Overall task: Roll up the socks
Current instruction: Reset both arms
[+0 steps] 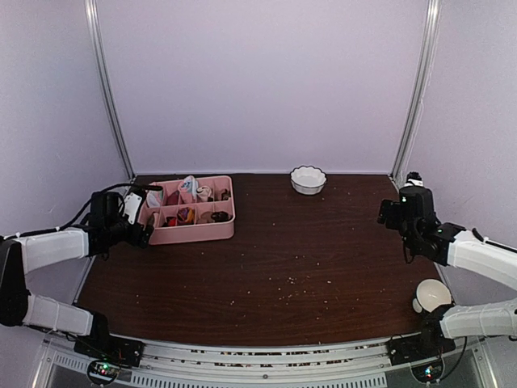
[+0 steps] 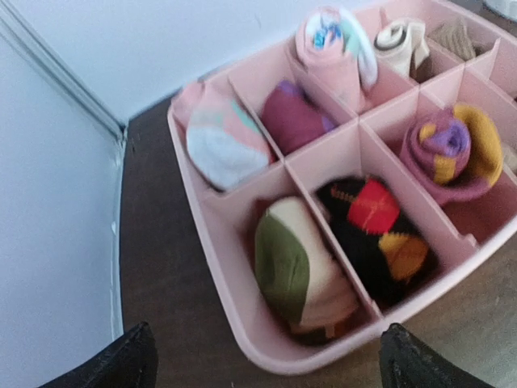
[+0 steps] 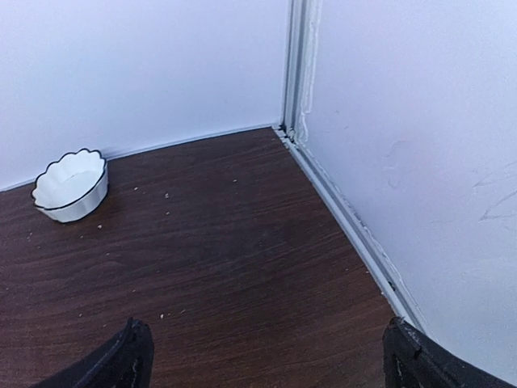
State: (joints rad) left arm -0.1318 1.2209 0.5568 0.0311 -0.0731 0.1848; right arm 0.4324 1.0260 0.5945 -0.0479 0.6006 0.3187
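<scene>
Left jaws stand wide open and empty just short of the pink tray (image 2: 242, 331), whose compartments hold rolled bundles. Right jaws are equally wide and empty above the bare table (image 3: 226, 259), near the right wall. The socks are not seen loose in any view, so advise locating them and laying them flat and aligned before any closing.

Table (image 1: 307, 267): dark wood-grain surface, matt, crumb-flecked.
Divided tray (image 1: 194, 234) at 10 o'clock: smooth pink plastic, slight sheen.
Rolled sock bundles (image 2: 295, 267) inside: soft knitted cloth.
Scalloped bowl (image 1: 308, 179) at 12 o'clock: glossy white ceramic.
</scene>
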